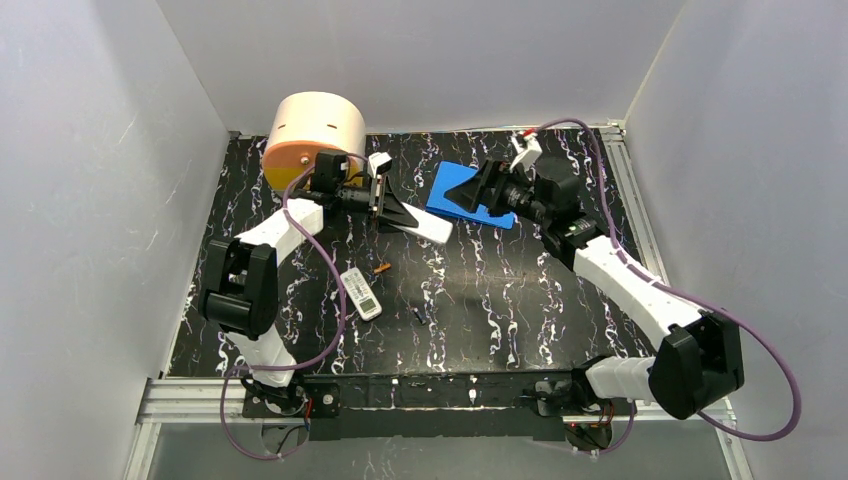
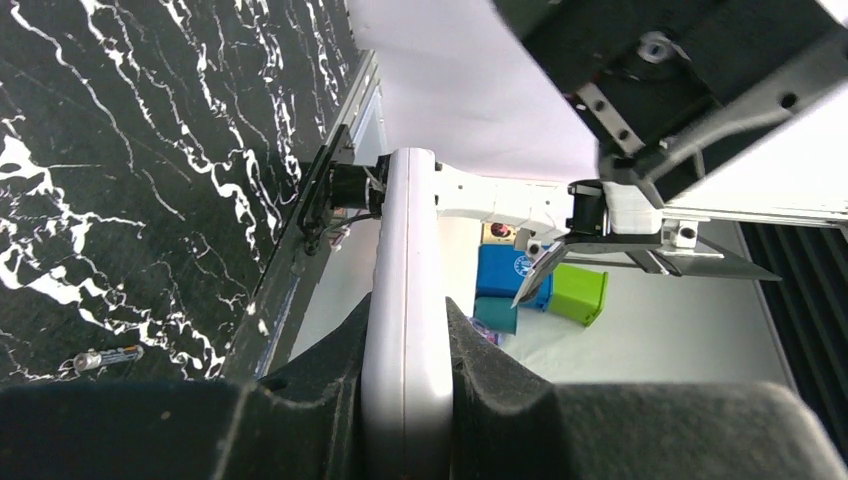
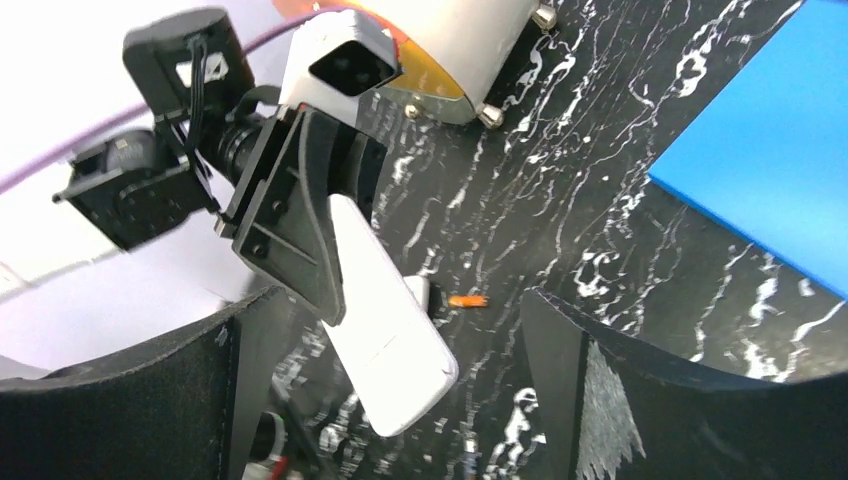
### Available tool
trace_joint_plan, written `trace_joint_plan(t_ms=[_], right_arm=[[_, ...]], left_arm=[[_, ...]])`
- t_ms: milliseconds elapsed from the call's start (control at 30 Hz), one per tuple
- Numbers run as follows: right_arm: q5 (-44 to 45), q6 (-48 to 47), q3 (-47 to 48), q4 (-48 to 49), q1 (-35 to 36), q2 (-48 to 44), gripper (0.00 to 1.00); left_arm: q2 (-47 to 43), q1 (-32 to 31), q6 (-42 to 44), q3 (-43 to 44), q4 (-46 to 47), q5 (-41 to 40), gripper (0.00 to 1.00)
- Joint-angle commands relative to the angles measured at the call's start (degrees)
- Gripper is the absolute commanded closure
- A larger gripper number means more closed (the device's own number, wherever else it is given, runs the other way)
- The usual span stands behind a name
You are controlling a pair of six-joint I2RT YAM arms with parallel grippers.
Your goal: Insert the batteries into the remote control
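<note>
My left gripper is shut on a white remote control, held flat above the table with its free end towards the right arm. In the left wrist view the remote control is squeezed between both black pads. My right gripper is open and empty, just right of the remote's free end and apart from it. In the right wrist view the remote control shows between the wide-spread fingers. An orange battery and a dark battery lie on the black marbled table; the orange battery also shows from the right wrist.
A second white remote with buttons lies face up left of centre. A blue pad lies under the right gripper. A round white and orange container stands at the back left. White walls close three sides.
</note>
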Motion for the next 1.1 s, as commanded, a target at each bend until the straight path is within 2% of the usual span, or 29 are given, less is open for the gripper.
trace_joint_plan(t_ms=[0, 100, 233, 400, 500, 600, 733, 933, 1067], right_arm=[[-12.64, 22.8, -5.15, 19.22, -3.4, 1.31, 0.03], [-17.57, 25.13, -5.35, 25.28, -3.4, 2.74, 0.03], [-18.68, 23.34, -3.98, 21.69, -3.37, 3.73, 0.06], [-15.31, 26.31, -6.34, 24.52, -3.41, 3.5, 0.2], [-15.66, 28.44, -6.1, 27.3, -3.4, 4.95, 0.4], [-16.87, 30.89, -6.43, 31.05, -3.37, 6.34, 0.55], [-17.46, 31.29, -6.71, 32.82, -3.39, 6.62, 0.62], [-18.83, 32.73, -7.08, 36.78, -3.96, 6.97, 0.74], [-19.12, 33.37, -6.16, 37.0, -4.1, 7.45, 0.75]], left_arm=[[-3.81, 0.65, -4.8, 4.7, 2.76, 3.08, 1.0], [-3.85, 0.74, -6.53, 6.42, 3.03, 2.91, 1.0], [-4.11, 0.74, -8.52, 8.99, 3.39, 2.47, 1.0], [-4.06, 0.94, -10.89, 11.94, 4.04, 2.02, 1.0], [-3.92, 1.0, -12.28, 12.55, 4.93, 2.21, 1.0], [-4.2, 1.0, -17.49, 11.6, 11.06, 2.49, 1.0], [-4.0, 1.0, -24.13, 11.35, 18.55, 2.55, 1.0], [-3.82, 1.0, -28.74, 12.12, 23.4, 2.34, 1.0], [-4.39, 0.88, -29.28, 11.89, 24.72, 2.51, 1.0]])
